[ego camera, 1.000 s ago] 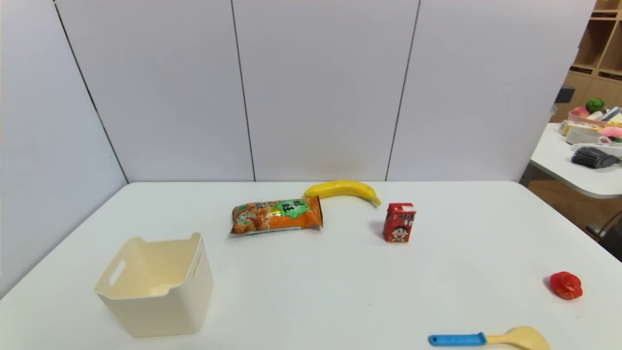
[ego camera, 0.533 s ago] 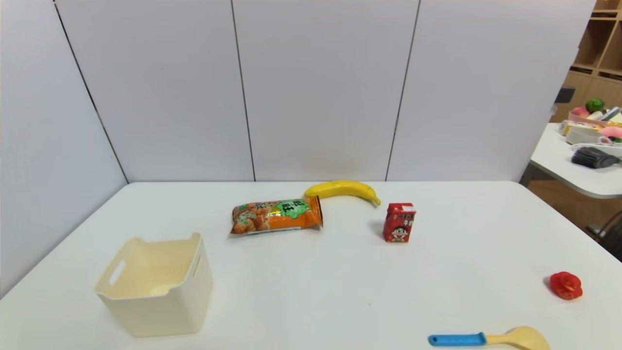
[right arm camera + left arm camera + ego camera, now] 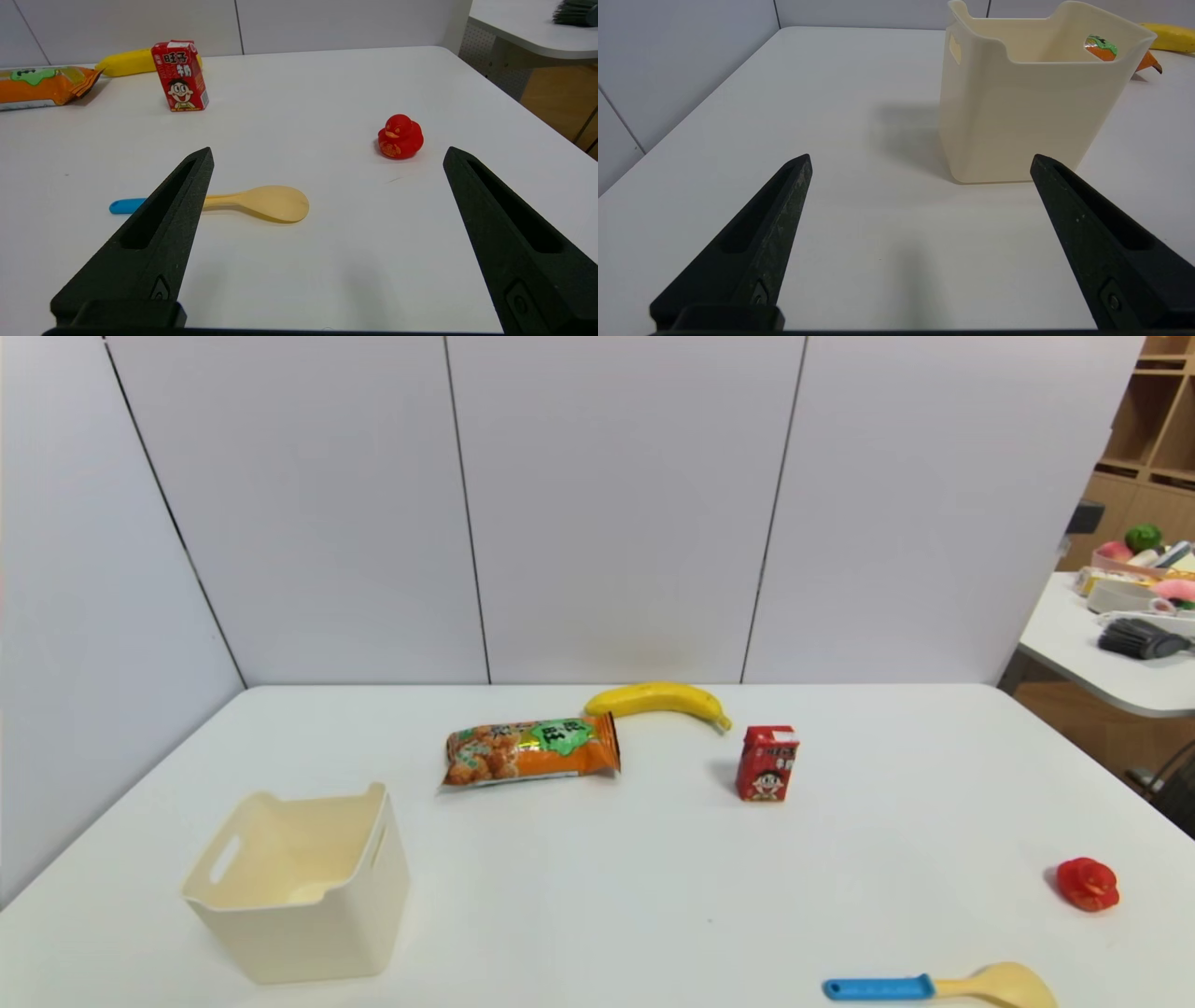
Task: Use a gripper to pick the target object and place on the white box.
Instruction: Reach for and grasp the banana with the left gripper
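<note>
On the desk [image 3: 597,896], toward its far edge near the wall panels, the banana [image 3: 658,699] lies on its side with its dark stem tip pointing to the robot's right. Its other end sits just beside the far corner of an orange snack bag [image 3: 530,750], which lies flat nearer the middle. A red carton [image 3: 766,763] stands upright a little to the right of the banana and nearer the robot. The box [image 3: 301,882] stands upright at the near left, well apart from the banana, its open top showing a slot handle in the side wall. At the near right a spoon [image 3: 938,986] with a blue handle lies flat, and a small red duck [image 3: 1088,884] sits beyond it toward the right edge.

Neither arm shows in the head view. The left tool [image 3: 920,161] hangs low over the desk with its two black fingers [image 3: 770,219] spread wide, the box just ahead of it, nothing between them. The right tool [image 3: 327,156] is likewise spread wide and holds nothing, with the spoon and duck on the desk ahead.
</note>
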You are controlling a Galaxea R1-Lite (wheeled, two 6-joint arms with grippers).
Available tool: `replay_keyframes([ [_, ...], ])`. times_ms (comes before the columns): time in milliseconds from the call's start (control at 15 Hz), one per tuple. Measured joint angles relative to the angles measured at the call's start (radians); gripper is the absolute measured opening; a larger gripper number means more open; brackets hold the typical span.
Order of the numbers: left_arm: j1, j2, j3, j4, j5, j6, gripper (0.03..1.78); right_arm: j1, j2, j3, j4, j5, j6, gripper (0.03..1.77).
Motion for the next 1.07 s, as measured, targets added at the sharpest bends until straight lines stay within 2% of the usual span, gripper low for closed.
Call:
replay_keyframes([
  [600, 0.000, 0.020, -0.028, 0.025, -0.001, 0.033, 1.69, 0.000, 0.000, 0.000, 0.000, 0.000, 0.000, 1.70],
  [800, 0.000, 0.096, -0.110, 0.033, -0.002, 0.057, 1.69, 0.000, 0.000, 0.000, 0.000, 0.000, 0.000, 1.70],
  [1067, 0.000, 0.297, -0.285, 0.037, -0.005, 0.114, 1.69, 0.000, 0.000, 0.000, 0.000, 0.000, 0.000, 1.70],
])
